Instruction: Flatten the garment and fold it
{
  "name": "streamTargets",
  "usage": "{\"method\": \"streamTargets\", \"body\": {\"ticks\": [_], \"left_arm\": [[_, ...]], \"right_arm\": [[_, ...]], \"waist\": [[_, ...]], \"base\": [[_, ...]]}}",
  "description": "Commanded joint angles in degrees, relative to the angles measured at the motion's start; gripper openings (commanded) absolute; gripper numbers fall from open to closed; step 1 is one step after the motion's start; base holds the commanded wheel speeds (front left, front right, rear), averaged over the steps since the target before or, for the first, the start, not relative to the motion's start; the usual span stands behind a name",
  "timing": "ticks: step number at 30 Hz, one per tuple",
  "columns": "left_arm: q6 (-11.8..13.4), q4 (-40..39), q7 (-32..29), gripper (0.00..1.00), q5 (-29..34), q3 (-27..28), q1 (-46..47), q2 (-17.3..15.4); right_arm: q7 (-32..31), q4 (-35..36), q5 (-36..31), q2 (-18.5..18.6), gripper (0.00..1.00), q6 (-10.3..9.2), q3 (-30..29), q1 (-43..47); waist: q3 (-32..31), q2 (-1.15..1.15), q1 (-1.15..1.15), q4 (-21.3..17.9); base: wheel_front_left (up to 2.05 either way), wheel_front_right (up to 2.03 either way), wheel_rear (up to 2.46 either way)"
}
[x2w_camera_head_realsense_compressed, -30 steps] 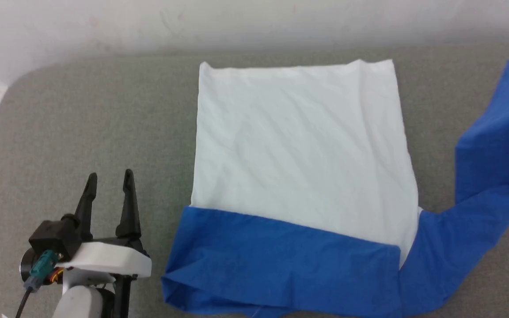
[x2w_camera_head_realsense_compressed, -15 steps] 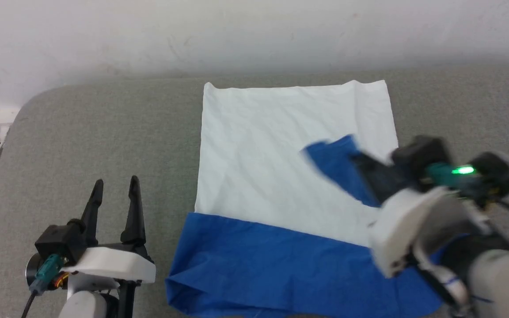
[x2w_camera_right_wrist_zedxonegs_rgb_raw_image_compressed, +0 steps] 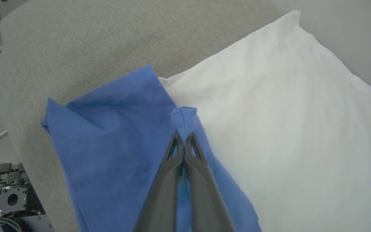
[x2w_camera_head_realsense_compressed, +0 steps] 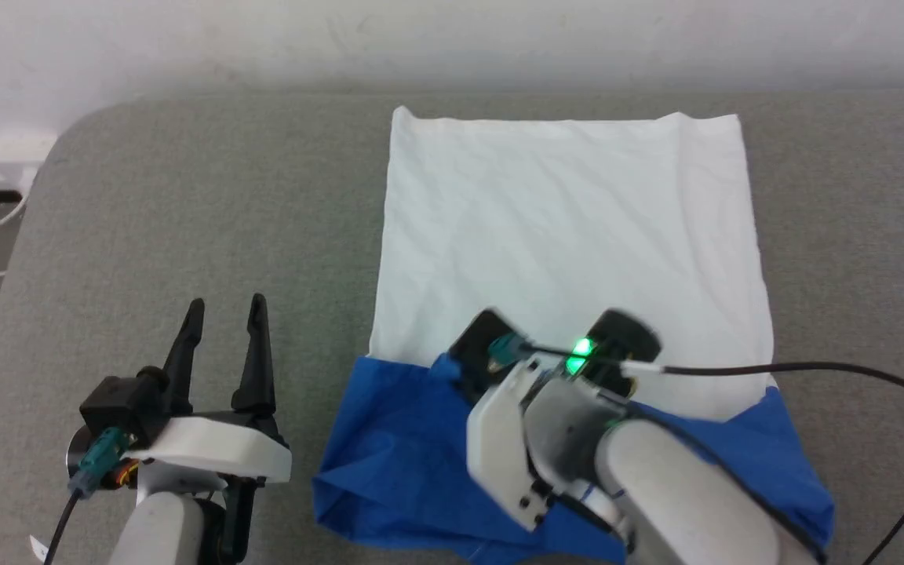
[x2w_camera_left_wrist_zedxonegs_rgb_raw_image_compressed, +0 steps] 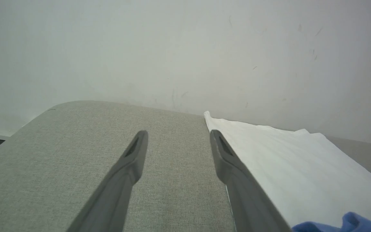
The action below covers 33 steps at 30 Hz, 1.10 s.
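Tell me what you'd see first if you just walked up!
The big white-and-blue shirt spread on the grey padded surface jumps out first. Next comes the right gripper, pinching a fold of its blue part at the near end, while the left gripper sits open beside it.

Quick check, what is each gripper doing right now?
Left gripper: open, holding nothing.
Right gripper: shut on a blue fold of the soft white-and-blue cloth shirt.
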State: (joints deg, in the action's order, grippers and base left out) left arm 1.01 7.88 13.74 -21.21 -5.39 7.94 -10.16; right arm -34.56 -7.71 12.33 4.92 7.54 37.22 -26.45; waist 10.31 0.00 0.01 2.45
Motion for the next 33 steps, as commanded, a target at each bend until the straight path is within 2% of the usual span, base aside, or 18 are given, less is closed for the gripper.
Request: {"method": "streamTargets", "body": {"ticks": [1, 6, 10, 11, 12, 13, 18, 21, 28, 33], "left_arm": [[-0.5, 0.8, 0.5, 1.00, -0.3, 0.0, 1.1, 0.1], [-1.2, 2.6, 0.9, 1.00, -0.2, -0.1, 2.2, 0.7], [-1.8, 3.9, 1.1, 1.00, 0.0, -0.1, 2.6, 1.0], [-1.9, 4.2, 1.1, 1.00, 0.0, 0.0, 2.6, 1.1], [-2.1, 4.5, 1.2, 1.00, 0.1, 0.0, 2.5, 1.1], [-2.3, 4.8, 1.2, 1.00, 0.1, 0.1, 2.5, 1.2], [-2.8, 5.6, 1.2, 1.00, 0.4, 0.6, 1.9, 1.1], [-3.1, 5.6, 1.2, 1.00, 0.8, 0.8, 1.3, 0.9], [-3.5, 5.5, 1.2, 1.00, 1.6, 0.6, 1.7, 0.2], [-4.1, 5.3, 0.2, 1.00, 2.0, 0.0, 5.2, -0.9]], "right_arm": [[0.1, -2.4, 1.2, -0.3, 0.00, -0.05, 2.4, -1.2], [-0.8, -8.1, 4.2, 0.6, 0.00, -0.05, 7.5, -2.3], [-1.0, -9.9, 7.1, 1.6, 0.02, -0.05, 8.7, -2.7], [-0.9, -9.9, 7.9, 1.7, 0.23, -0.05, 8.9, -2.7], [-0.7, -9.6, 8.9, 1.9, 0.78, -0.05, 8.9, -2.5], [-0.4, -9.2, 9.9, 2.1, 1.00, -0.05, 8.5, -2.3], [4.1, -4.0, 13.0, 2.8, 1.00, -0.05, 2.9, 0.1], [8.0, 0.8, 12.9, 2.8, 1.00, -0.05, -3.0, 3.0], [16.6, 11.7, 8.8, 1.1, 1.00, -0.05, -18.1, 12.8], [20.4, 14.6, 4.5, 0.9, 1.00, -0.05, -23.6, 16.3]], "waist": [[1.5, 0.00, -0.01, 1.6], [2.0, 0.00, -0.01, 2.5], [1.7, 0.00, -0.01, 2.4], [1.5, 0.00, -0.01, 2.2], [1.3, 0.00, -0.01, 2.1], [1.0, 0.00, -0.01, 1.9], [-0.9, 0.00, -0.01, 0.5], [-1.9, 0.00, -0.01, -0.5], [-2.3, 0.00, -0.01, -3.7], [-0.1, 0.00, -0.01, -6.0]], "base": [[0.00, 0.00, 0.00], [0.00, 0.00, 0.00], [0.00, 0.00, 0.00], [0.00, 0.00, 0.00], [0.00, 0.00, 0.00], [0.00, 0.00, 0.00], [0.00, 0.00, 0.00], [0.00, 0.00, 0.00], [0.00, 0.00, 0.00], [0.00, 0.00, 0.00]]}}
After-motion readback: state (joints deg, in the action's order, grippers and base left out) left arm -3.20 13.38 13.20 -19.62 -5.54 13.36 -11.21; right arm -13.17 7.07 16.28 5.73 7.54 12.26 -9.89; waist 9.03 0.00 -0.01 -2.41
